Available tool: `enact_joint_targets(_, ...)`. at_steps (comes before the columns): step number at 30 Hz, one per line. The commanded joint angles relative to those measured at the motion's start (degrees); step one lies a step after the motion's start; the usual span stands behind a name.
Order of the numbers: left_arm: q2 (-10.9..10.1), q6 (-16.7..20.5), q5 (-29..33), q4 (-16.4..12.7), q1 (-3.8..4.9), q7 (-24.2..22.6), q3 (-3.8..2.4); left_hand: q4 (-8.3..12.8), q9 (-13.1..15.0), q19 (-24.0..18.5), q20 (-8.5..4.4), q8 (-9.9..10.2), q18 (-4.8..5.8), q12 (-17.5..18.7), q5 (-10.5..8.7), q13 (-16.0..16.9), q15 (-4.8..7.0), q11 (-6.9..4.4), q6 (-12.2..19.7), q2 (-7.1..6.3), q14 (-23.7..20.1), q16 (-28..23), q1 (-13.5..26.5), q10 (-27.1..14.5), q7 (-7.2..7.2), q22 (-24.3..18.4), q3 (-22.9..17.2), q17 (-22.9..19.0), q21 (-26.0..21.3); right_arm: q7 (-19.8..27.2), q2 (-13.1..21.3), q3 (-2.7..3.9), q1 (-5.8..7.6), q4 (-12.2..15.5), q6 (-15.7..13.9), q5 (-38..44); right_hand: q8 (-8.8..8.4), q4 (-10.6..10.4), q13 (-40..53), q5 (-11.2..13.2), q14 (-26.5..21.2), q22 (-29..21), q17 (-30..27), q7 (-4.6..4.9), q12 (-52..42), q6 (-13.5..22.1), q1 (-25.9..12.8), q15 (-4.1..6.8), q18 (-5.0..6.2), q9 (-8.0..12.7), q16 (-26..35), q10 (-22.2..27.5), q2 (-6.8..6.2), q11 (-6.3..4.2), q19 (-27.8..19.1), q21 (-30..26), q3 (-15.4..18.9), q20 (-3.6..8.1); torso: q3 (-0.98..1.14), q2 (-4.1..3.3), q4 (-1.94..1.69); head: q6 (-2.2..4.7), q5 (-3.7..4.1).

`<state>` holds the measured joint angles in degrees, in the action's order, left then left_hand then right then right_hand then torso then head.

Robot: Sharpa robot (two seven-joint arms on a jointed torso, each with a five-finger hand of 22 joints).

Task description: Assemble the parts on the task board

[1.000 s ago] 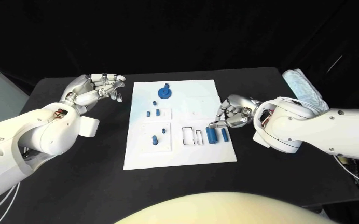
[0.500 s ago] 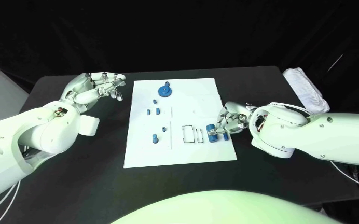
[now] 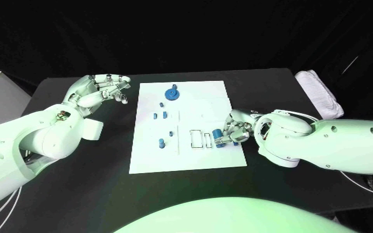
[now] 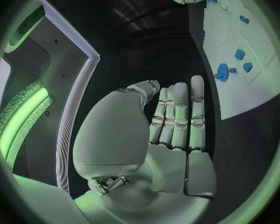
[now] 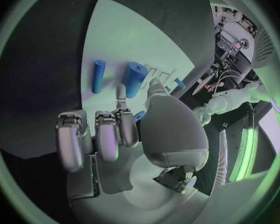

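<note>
The white task board (image 3: pixel 186 155) lies mid-table, with a blue disc (image 3: pixel 171 94) at its far end and several small blue pieces (image 3: pixel 161 144) standing in its left half. Two blue cylinders lie at its right edge, a thick one (image 3: pixel 219 135) (image 5: pixel 134 79) and a thin one (image 3: pixel 234 141) (image 5: pixel 98 76). My right hand (image 3: pixel 237 127) (image 5: pixel 124 129) hangs over them with most fingers curled. Its thumb and one finger stand either side of the thick cylinder, and contact is unclear. My left hand (image 3: pixel 101 90) (image 4: pixel 171 129) hovers left of the board's far corner, fingers apart, holding nothing.
A folded white cloth (image 3: pixel 320 94) lies at the table's far right. Two empty rectangular slots (image 3: pixel 201 139) sit just left of the cylinders. The left wrist view shows the board (image 4: pixel 252 92) with the blue disc (image 4: pixel 222 72) beyond the fingers.
My right hand has drawn nearer along the board's right edge and closed in over the two cylinders, which lie about where they were. The left hand has stayed in place.
</note>
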<state>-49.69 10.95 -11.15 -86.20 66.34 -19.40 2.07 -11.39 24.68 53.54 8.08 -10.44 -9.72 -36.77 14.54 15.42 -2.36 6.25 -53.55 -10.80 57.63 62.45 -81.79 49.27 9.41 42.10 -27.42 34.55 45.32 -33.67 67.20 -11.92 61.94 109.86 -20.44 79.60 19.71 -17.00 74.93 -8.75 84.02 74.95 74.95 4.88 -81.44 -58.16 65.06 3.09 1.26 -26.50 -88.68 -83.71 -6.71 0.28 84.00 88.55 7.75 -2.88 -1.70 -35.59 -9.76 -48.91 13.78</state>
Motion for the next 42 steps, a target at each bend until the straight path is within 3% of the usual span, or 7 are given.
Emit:
enact_joint_targets(1,-0.03,-0.55,0.12,-0.04,0.01,-0.50,-0.04,0.00,-0.04,0.40,0.09,0.09,-0.77,0.20,0.07,-0.05,-0.19,-0.03,0.07,0.47,-0.22,-0.36,0.03,0.33,0.09,-0.08,0.27,0.06,-0.33,-1.36,-0.61,-0.02,-0.22,-0.41,0.06,1.62,0.17,0.02,5.33,0.25,5.43,14.76,12.36,-0.24,-0.12,-0.27,-0.61,0.49,-1.04,-0.06,-0.26,-0.39,-0.15,-0.01,5.80,0.23,0.30,0.58,-0.03,0.00,0.05,-0.09,-0.14)
enact_joint_targets(15,-0.43,-0.43,0.11,-0.29,0.02,-0.71,-0.04,-0.01,-0.05,0.41,0.09,0.10,-0.77,0.20,0.08,-0.07,-0.19,-0.03,0.08,0.48,-0.23,-0.37,0.01,0.33,0.09,-0.09,0.29,0.06,-0.35,-2.62,-2.55,-0.03,-0.82,-3.39,0.41,2.23,0.62,0.40,5.59,-1.29,5.43,14.77,12.41,-0.28,0.27,-0.03,2.81,0.53,-1.05,0.08,-0.27,-0.42,1.77,-0.07,5.79,0.30,-0.10,0.62,-0.02,0.03,0.07,-0.25,-0.54)
enact_joint_targets(18,-0.47,-0.45,0.11,-0.29,0.02,-0.72,-0.04,-0.01,-0.05,0.41,0.09,0.10,-0.77,0.20,0.08,-0.07,-0.19,-0.03,0.08,0.48,-0.23,-0.37,0.01,0.33,0.09,-0.09,0.29,0.06,-0.35,-2.57,-2.95,-0.03,-0.87,-3.59,0.01,1.96,0.77,0.44,5.74,-4.10,5.43,14.78,12.44,-0.27,0.46,0.12,4.71,0.52,-1.05,0.22,-0.28,-0.43,2.13,-0.06,5.79,0.33,0.14,0.61,0.00,0.10,0.10,-0.17,-0.54)
enact_joint_targets(20,-0.50,-0.47,0.11,-0.28,0.02,-0.72,-0.04,-0.01,-0.05,0.41,0.09,0.10,-0.77,0.20,0.08,-0.07,-0.19,-0.03,0.08,0.48,-0.23,-0.37,0.01,0.33,0.09,-0.09,0.29,0.06,-0.35,-2.54,-3.20,-0.03,-0.90,-3.67,-0.33,1.65,0.65,0.61,5.82,-10.00,5.41,14.76,12.38,-0.19,0.78,0.49,7.43,0.50,-1.05,0.54,-0.25,-0.37,2.30,-0.01,5.78,0.29,-0.18,0.61,0.00,0.08,0.10,-0.08,-0.48)
enact_joint_targets(26,-0.59,-0.49,0.11,-0.21,0.02,-0.67,-0.04,-0.01,-0.05,0.41,0.09,0.10,-0.77,0.20,0.08,-0.07,-0.19,-0.03,0.08,0.48,-0.23,-0.37,0.01,0.33,0.09,-0.09,0.29,0.06,-0.35,-2.12,-3.49,-0.03,-0.93,-3.71,-1.07,0.27,0.00,0.40,5.99,-13.86,5.44,14.77,12.51,-0.02,1.10,0.70,10.08,0.41,-1.05,1.42,-0.28,-0.32,2.03,0.08,5.77,0.32,-2.81,0.52,-0.01,0.08,0.13,0.09,-0.54)
enact_joint_targets(37,-0.64,-0.46,0.11,-0.20,0.03,-0.57,-0.04,-0.07,-0.05,0.42,0.10,0.09,-0.77,0.21,0.09,-0.10,-0.20,-0.03,0.07,0.52,-0.23,-0.39,0.01,0.34,0.09,-0.11,0.33,0.08,-0.39,-1.13,-4.42,-0.03,-0.95,-3.65,-2.60,0.34,-0.28,0.50,6.17,-9.70,5.46,14.81,12.64,0.14,1.32,0.51,9.74,0.23,-1.08,2.04,-0.33,-0.34,0.34,0.27,5.80,0.51,-4.33,0.34,0.01,0.06,0.10,0.13,-0.63)
enact_joint_targets(42,-0.65,-0.43,0.11,-0.21,0.03,-0.55,-0.04,-0.07,-0.05,0.42,0.10,0.09,-0.77,0.21,0.09,-0.10,-0.20,-0.03,0.07,0.52,-0.23,-0.39,0.01,0.34,0.09,-0.11,0.33,0.08,-0.39,-0.50,-4.42,-0.02,-0.95,-3.29,-4.45,0.30,-0.68,0.43,6.94,-8.08,5.59,15.05,13.21,-0.28,0.96,-0.71,13.28,0.64,-1.26,3.10,-0.56,-0.85,-0.01,-0.21,6.00,1.45,-10.99,0.60,-0.02,0.08,0.09,0.23,-0.59)
